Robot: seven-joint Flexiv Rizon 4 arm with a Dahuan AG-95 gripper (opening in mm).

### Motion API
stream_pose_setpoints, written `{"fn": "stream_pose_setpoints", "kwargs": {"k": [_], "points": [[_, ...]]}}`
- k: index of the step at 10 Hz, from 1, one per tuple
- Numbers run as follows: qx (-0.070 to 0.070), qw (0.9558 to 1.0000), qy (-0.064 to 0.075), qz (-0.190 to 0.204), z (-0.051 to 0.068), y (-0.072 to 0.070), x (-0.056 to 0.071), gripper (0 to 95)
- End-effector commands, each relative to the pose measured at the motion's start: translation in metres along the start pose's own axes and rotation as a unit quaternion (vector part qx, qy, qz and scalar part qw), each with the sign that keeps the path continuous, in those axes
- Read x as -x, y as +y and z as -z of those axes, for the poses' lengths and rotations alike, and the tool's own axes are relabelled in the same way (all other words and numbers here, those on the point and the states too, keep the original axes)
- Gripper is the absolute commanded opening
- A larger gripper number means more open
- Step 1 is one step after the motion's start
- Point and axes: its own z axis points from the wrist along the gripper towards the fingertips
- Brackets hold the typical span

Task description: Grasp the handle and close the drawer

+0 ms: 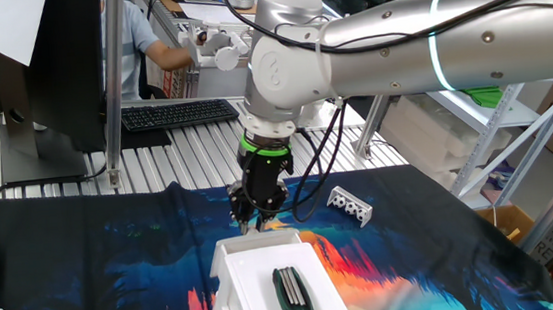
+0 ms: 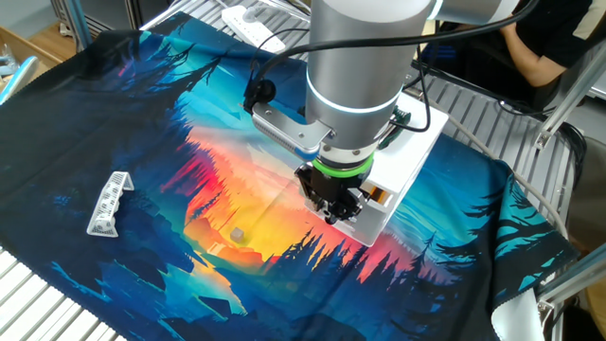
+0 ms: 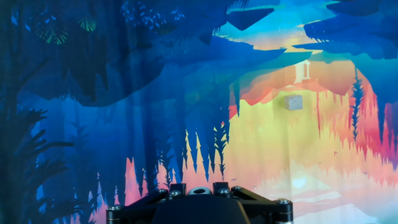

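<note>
The white box unit (image 1: 256, 269) stands on the colourful cloth; it also shows in the other fixed view (image 2: 417, 152). The drawer's front panel (image 2: 379, 224) stands out from the unit's front, and the hand hides most of it. My gripper (image 1: 255, 217) is low at the middle of that front, also seen in the other fixed view (image 2: 331, 210). In the hand view my gripper (image 3: 199, 186) has its two fingertips close together with a small rounded pale piece, the handle (image 3: 199, 191), between them. The jaws look shut on it.
A dark green multi-tool (image 1: 294, 299) lies on top of the box unit. A grey-white perforated block (image 1: 350, 206) lies on the cloth to one side (image 2: 108, 204). A small grey cube (image 2: 238, 233) sits on the cloth ahead of the hand (image 3: 293, 102). A keyboard (image 1: 178, 113) lies behind.
</note>
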Motion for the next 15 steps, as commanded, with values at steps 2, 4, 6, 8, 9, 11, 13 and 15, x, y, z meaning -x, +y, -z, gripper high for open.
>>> {"fn": "stream_pose_setpoints", "kwargs": {"k": [2,4,6,8,9,11,13,15], "points": [[0.001,1.0000,0.002,0.000,-0.001,0.001,-0.001,0.0],[0.001,1.0000,0.002,-0.001,-0.003,0.002,-0.005,0.0],[0.001,1.0000,0.002,0.000,-0.005,0.003,-0.009,0.0],[0.000,1.0000,0.002,0.000,-0.003,0.003,-0.012,0.0],[0.000,1.0000,0.002,0.000,-0.003,0.004,-0.013,0.0],[-0.001,1.0000,0.004,0.001,-0.003,0.004,-0.016,0.0],[-0.001,1.0000,0.008,0.002,-0.002,0.005,-0.017,0.0],[-0.001,1.0000,0.008,0.002,-0.002,0.005,-0.018,0.0]]}}
